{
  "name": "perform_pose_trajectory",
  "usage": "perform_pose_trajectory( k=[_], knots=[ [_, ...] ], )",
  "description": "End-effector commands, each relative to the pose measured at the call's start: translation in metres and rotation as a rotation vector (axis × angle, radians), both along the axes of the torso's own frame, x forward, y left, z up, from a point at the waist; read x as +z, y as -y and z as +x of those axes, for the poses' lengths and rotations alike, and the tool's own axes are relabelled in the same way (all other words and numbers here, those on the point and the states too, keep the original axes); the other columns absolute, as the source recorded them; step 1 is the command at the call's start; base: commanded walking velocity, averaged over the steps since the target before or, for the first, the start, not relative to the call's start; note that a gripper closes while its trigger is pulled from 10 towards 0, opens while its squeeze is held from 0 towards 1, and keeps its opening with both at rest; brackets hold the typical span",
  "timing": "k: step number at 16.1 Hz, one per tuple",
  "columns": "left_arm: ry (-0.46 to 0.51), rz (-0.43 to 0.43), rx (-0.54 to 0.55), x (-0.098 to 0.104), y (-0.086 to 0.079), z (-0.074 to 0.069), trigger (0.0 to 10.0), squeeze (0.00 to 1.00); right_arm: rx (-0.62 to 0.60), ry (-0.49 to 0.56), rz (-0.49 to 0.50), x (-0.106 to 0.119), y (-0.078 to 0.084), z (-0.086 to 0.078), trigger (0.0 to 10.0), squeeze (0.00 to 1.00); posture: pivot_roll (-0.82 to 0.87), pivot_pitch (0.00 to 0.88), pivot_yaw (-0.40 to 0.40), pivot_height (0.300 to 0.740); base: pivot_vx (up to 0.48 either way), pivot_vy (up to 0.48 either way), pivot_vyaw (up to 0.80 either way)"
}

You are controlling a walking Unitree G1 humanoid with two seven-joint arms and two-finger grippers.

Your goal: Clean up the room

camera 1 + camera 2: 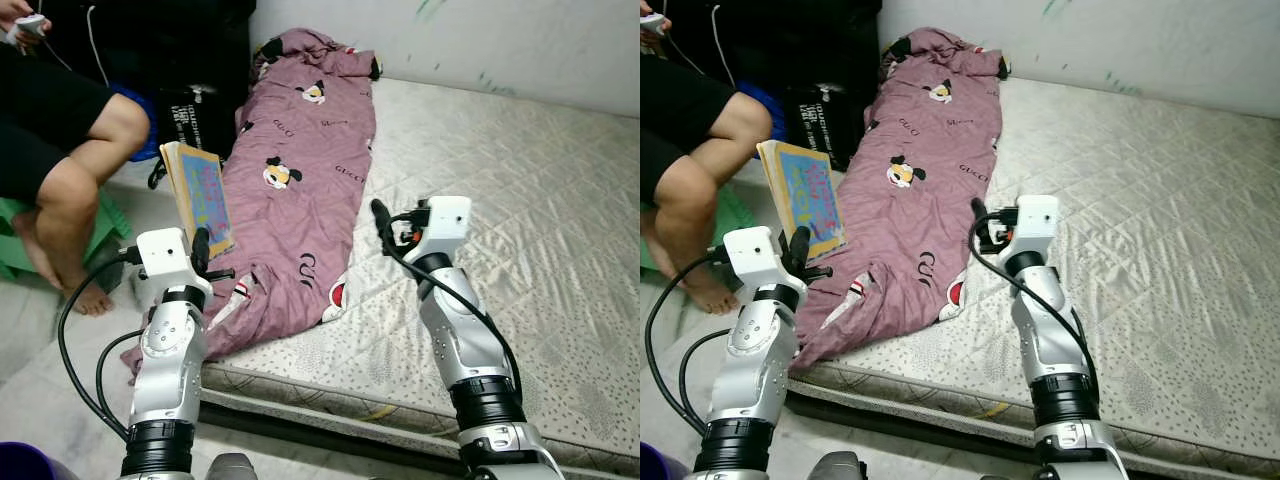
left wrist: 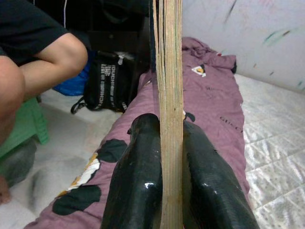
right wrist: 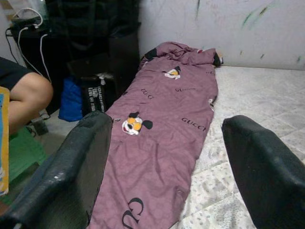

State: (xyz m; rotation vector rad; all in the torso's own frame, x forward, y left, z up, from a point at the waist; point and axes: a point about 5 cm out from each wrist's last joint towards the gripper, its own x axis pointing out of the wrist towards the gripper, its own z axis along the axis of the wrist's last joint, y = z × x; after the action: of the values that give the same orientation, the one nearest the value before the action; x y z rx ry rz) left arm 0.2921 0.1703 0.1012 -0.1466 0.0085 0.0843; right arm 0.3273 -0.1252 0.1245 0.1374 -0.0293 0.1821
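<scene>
Left gripper (image 1: 203, 250) clamps an upright picture book (image 1: 200, 192) at the near edge of the mauve blanket (image 1: 305, 170) on the mattress (image 1: 520, 220); right gripper (image 1: 385, 228) hovers beside the blanket. Left wrist view: both fingers (image 2: 138, 176) squeeze the book's page edges (image 2: 170, 95). Right wrist view: fingers (image 3: 76, 167) spread wide over the blanket, a seated person's knee (image 3: 26, 98) beside.

Bare quilted cream mattress (image 1: 520, 210) on pale floor (image 1: 30, 385). Mauve cartoon-print blanket (image 1: 305, 180) lies lengthwise along the mattress's left side, one corner drooping over its front edge.
</scene>
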Motion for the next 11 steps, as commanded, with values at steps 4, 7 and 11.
perform_pose_trajectory(
  k=[4, 7, 11],
  knots=[
    [0.063, 0.011, -0.062, 0.019, 0.011, 0.011, 10.0, 0.0, -0.06, -0.005, -0.005, -0.003, 0.016, -0.002, 10.0, 0.0, 0.0, 0.039, -0.012, 0.74, 0.0, 0.0, -0.8],
    [0.058, -0.005, -0.124, 0.02, 0.027, 0.018, 10.0, 0.0, -0.088, -0.003, 0.011, -0.002, 0.018, -0.002, 10.0, 0.0, -0.02, 0.027, 0.017, 0.74, 0.0, 0.0, -0.75],
    [0.051, 0.001, -0.155, 0.019, 0.032, 0.022, 10.0, 0.0, -0.119, 0.004, 0.003, -0.004, 0.022, -0.005, 10.0, 0.0, -0.03, 0.032, 0.029, 0.74, 0.0, 0.0, -0.6]
  ],
)
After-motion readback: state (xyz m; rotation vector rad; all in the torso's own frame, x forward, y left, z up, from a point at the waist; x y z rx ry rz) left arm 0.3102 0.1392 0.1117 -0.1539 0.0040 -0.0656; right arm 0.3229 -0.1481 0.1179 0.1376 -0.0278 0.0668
